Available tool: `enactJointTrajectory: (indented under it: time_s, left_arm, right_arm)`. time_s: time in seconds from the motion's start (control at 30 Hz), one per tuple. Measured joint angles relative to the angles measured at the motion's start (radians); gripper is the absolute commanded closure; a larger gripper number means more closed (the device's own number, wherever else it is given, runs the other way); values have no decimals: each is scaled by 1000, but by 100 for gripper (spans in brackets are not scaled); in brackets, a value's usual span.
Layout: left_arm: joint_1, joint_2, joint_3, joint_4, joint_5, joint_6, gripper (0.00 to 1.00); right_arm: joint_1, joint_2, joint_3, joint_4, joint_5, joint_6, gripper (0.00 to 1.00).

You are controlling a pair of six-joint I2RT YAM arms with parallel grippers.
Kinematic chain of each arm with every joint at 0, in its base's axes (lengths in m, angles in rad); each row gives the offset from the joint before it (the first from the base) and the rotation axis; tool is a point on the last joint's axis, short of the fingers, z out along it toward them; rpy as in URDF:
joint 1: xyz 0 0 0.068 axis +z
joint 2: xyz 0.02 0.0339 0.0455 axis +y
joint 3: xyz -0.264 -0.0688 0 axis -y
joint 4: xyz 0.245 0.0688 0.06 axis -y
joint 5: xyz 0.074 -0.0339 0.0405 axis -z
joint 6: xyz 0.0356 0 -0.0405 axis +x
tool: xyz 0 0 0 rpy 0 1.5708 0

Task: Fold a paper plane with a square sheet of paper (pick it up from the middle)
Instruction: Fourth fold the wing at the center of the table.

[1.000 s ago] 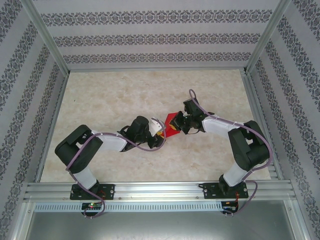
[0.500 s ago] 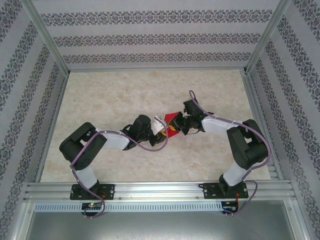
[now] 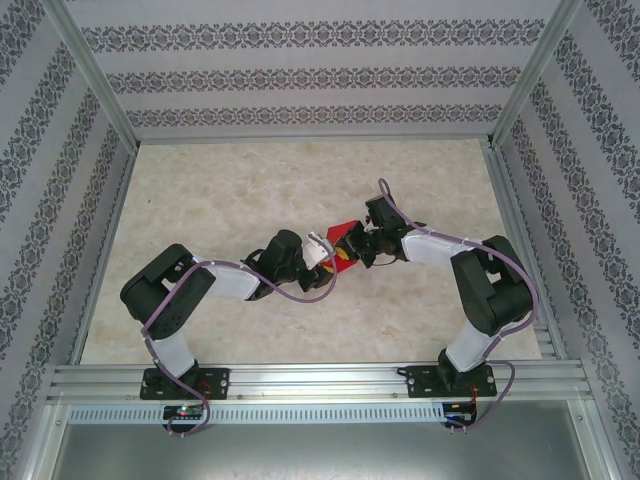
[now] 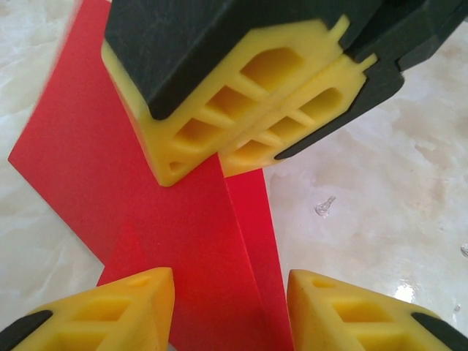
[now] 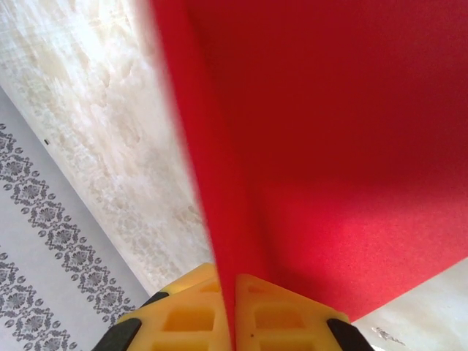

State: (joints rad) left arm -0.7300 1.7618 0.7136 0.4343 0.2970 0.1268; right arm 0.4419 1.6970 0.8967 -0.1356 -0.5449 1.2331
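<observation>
Red sheet of paper (image 3: pixel 343 237), folded and creased, is lifted off the marbled tabletop (image 3: pixel 230 200) near its centre. Right gripper (image 3: pixel 357 249), at the paper's 3 o'clock, is clenched on the fold. Left gripper (image 4: pixel 230 292), at 8 o'clock, has jaws parted, straddling the paper; contact unclear.

I count two arms on the one desk (image 3: pixel 230 190): a left arm (image 3: pixel 215 280) and a right arm (image 3: pixel 470 285). That makes two claws, the left claw (image 3: pixel 318 250) and the right claw (image 3: pixel 352 247), each with two yellow fingers (image 4: pixel 131 307), so four fingers in all. There is one red sheet of paper (image 3: pixel 342 234), a single piece. One purple cable (image 3: pixel 290 293) runs along each arm, two altogether. Three patterned walls (image 3: pixel 300 70) stand round the desk.
</observation>
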Motion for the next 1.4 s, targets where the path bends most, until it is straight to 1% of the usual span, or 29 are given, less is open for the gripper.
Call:
enactJointTrajectory:
  time_s: [0.1, 0.33, 0.4, 0.5, 0.63, 0.8, 0.93, 1.1, 1.27, 1.4]
  left_arm:
    - [0, -1, 0, 0, -19, 0, 55]
    - [0, -15, -2, 19, -53, 0, 72]
    - [0, -15, -3, 24, -54, 1, 78]
    - [0, -15, -3, 26, -56, 0, 84]
    - [0, -15, -3, 26, -49, -3, 87]
    - [0, -15, -3, 26, -47, -31, 90]
    - [0, -8, -4, 29, -33, -97, 93]
    - [1, -2, -4, 29, -3, -227, 96]
    - [6, -2, -4, 29, 35, -376, 98]
    - [21, -2, -8, 43, 55, -496, 99]
  right_arm:
    - [-3, 6, 3, -4, 0, 0, 93]
    - [-6, 8, 8, -16, 0, 0, 89]
    - [-6, 8, 9, -22, 0, 0, 85]
    - [-6, 8, 11, -33, 0, -6, 74]
    - [-6, 8, 19, -50, 1, -34, 60]
    - [-23, -11, 17, -55, 13, -93, 54]
    - [-39, -80, -18, -32, 35, -163, 54]
    - [-59, -161, -97, 31, 52, -253, 54]
    - [-72, -175, -162, 96, 54, -323, 55]
    - [-71, -174, -197, 147, 50, -351, 57]
